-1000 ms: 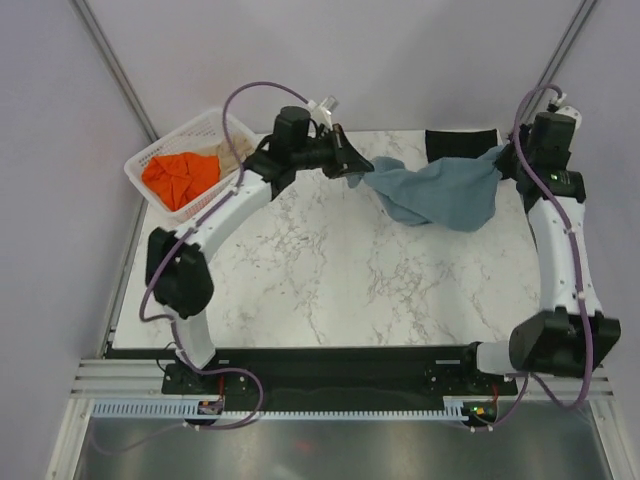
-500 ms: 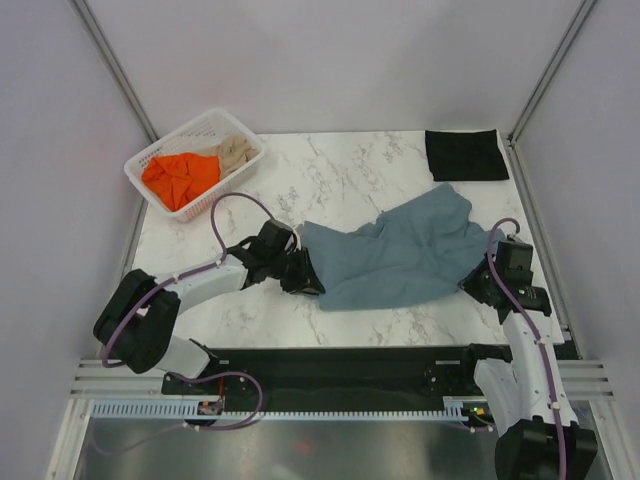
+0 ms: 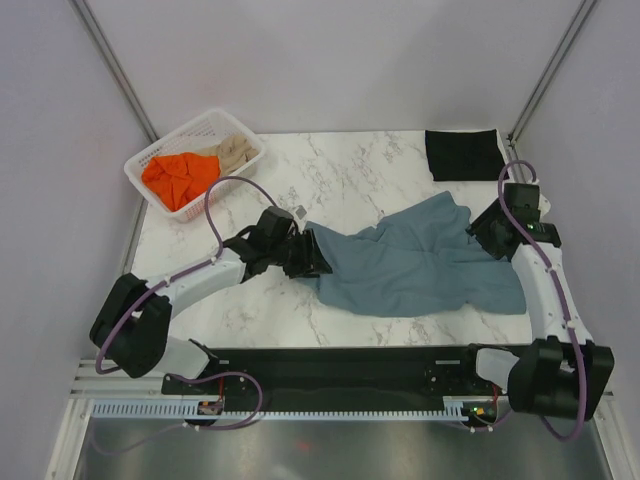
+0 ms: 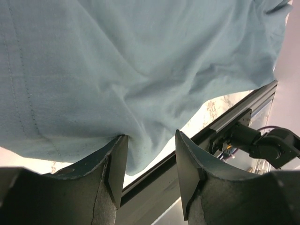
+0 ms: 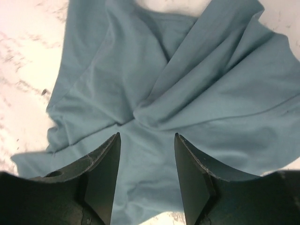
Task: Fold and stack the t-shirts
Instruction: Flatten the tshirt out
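On the surface (image 3: 330, 180), midway, lay a blue-grey shirt (image 3: 410, 265), rumpled, spread wide. Left gripper (image 3: 312, 254), jaws spread, sat at its left edge; right gripper (image 3: 484, 232), jaws spread, hung over its right end. Far right: black shirt (image 3: 462, 154), folded flat. Far left: basket (image 3: 200, 121) held orange shirt (image 3: 180, 176) and beige shirt (image 3: 235, 152).

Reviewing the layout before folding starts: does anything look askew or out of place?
Yes. The blue-grey t-shirt lies skewed across the table, rumpled, with creases bunched at its middle rather than spread flat. The black t-shirt sits neatly folded at the far right corner; the orange shirt and beige shirt are heaped in the basket.
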Robot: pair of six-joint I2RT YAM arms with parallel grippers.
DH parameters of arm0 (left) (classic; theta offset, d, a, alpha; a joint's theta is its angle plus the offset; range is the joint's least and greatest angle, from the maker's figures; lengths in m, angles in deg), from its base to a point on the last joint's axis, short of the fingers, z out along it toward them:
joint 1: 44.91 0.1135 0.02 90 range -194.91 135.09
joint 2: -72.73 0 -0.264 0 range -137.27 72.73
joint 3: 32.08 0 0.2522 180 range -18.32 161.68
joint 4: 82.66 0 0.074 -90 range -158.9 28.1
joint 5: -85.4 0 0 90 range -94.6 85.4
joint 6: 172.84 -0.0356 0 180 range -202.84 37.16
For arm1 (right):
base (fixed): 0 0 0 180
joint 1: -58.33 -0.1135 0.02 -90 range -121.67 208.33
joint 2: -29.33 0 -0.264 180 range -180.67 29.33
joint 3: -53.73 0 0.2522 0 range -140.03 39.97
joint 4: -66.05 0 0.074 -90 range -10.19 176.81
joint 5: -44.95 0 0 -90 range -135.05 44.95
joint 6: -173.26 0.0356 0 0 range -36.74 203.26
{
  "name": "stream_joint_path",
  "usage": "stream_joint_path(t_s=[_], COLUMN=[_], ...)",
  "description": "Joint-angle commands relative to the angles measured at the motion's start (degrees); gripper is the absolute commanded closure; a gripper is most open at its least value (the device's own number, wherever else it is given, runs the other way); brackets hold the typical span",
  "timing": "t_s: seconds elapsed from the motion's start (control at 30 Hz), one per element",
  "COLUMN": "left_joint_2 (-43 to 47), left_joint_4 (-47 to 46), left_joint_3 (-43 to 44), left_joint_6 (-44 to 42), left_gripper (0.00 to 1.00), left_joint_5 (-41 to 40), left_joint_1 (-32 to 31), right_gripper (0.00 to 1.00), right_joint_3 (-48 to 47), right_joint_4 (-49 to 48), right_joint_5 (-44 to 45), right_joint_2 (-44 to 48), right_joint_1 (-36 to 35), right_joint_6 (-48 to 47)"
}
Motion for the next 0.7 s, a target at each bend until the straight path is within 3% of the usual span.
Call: stream_joint_path(t_s=[0.0,0.13,0.33,0.57,0.67], left_joint_2=[-1.4,-3.1,4.3,3.5,-0.1], left_joint_4=[-1.2,-1.0,2.2,4.1,4.5], left_joint_3=[2.7,3.2,2.7,6.3,7.1], left_joint_6=[-3.3,-3.6,-6.3,-7.0,-7.6], left_gripper=[0.47,0.47,0.45,0.42,0.33], left_joint_5=[-3.2,-0.6,-8.8,-8.6,-12.1], left_joint_1=[1.2,3.5,4.1,4.3,4.5], right_gripper=[0.42,0.41,0.38,0.32,0.30], right_joint_3=[-4.6,-8.6,-14.5,-18.9,-20.2], right_joint_4=[-2.1,-9.4,-17.8,-18.2,-18.1], right_joint_5=[4.2,2.0,-1.8,-2.2,-3.7], right_joint_2=[-7.2,-16.5,-28.6,-38.6,-41.7], right_joint_1=[0.0,0.0,-0.1,0.0,0.0], right_joint_6=[1.6,-0.2,-8.7,-19.8,-19.9])
